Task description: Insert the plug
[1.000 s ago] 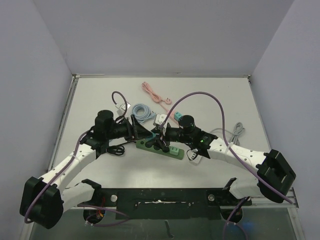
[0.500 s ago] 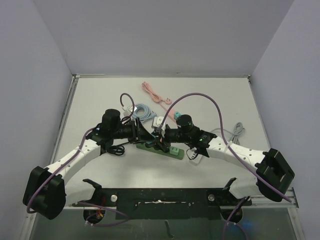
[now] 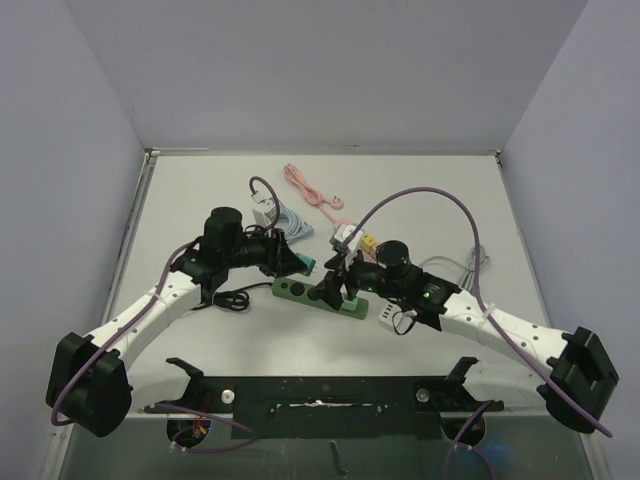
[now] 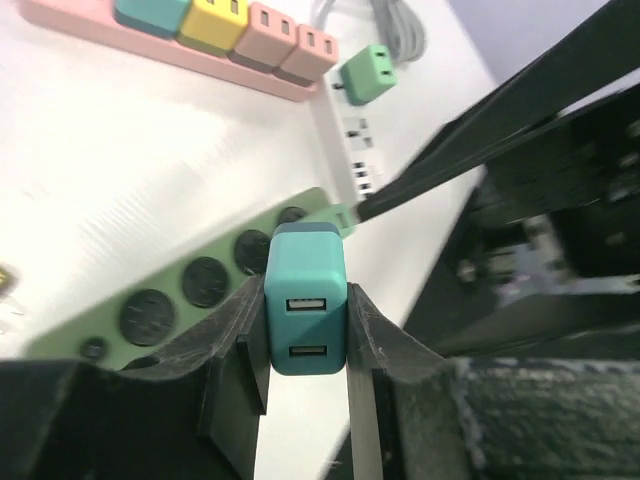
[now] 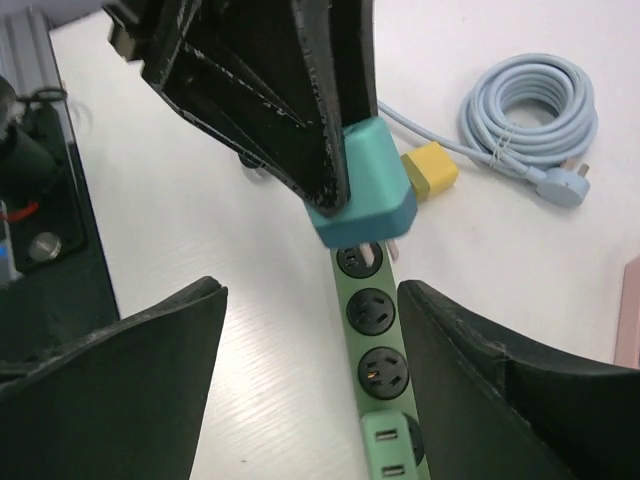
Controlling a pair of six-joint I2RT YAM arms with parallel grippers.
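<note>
The white table (image 3: 420, 185) fills the middle of the top view. Directly on it, at the centre, lies a green power strip (image 3: 293, 290), set a little slanted. Above it lie a light blue coiled cable (image 3: 292, 224) and a pink cable (image 3: 303, 186). A grey cable (image 3: 472, 262) lies at the right, and a black cable (image 3: 232, 300) at the left.

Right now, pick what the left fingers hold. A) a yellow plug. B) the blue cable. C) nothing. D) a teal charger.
D: in the left wrist view the left fingers press on both sides of the teal charger, which is held above the green strip.
</note>
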